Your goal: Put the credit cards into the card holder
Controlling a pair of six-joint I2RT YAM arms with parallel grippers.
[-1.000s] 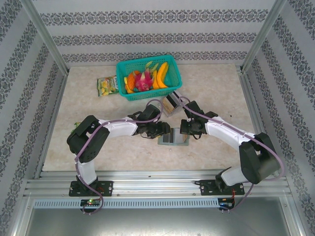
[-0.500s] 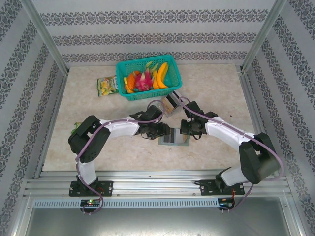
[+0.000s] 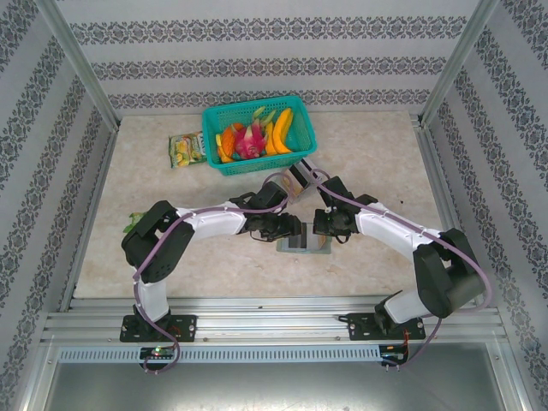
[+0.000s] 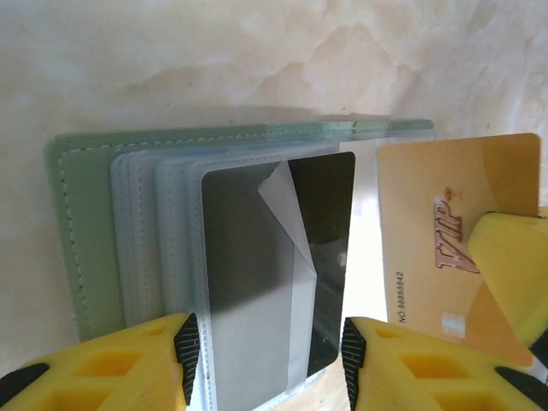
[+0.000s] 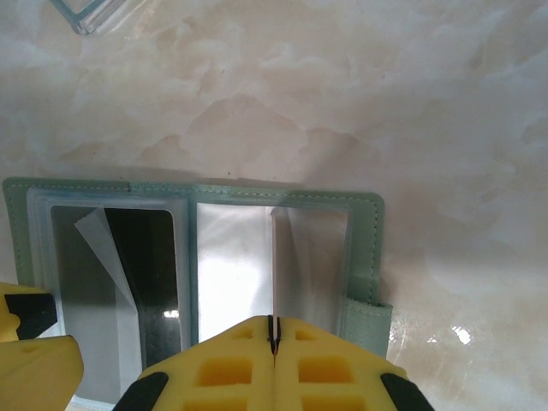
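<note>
Left claw (image 4: 270, 360) is hanging half open over the dark card (image 4: 330, 257) in the green card holder (image 4: 86, 240). Right claw (image 5: 274, 330) is pinching the orange VIP card (image 4: 428, 223) tight.

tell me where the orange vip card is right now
In the left wrist view it's on the right: the orange card is pinched by the right pincer over the open card holder, beside the dark card.
</note>
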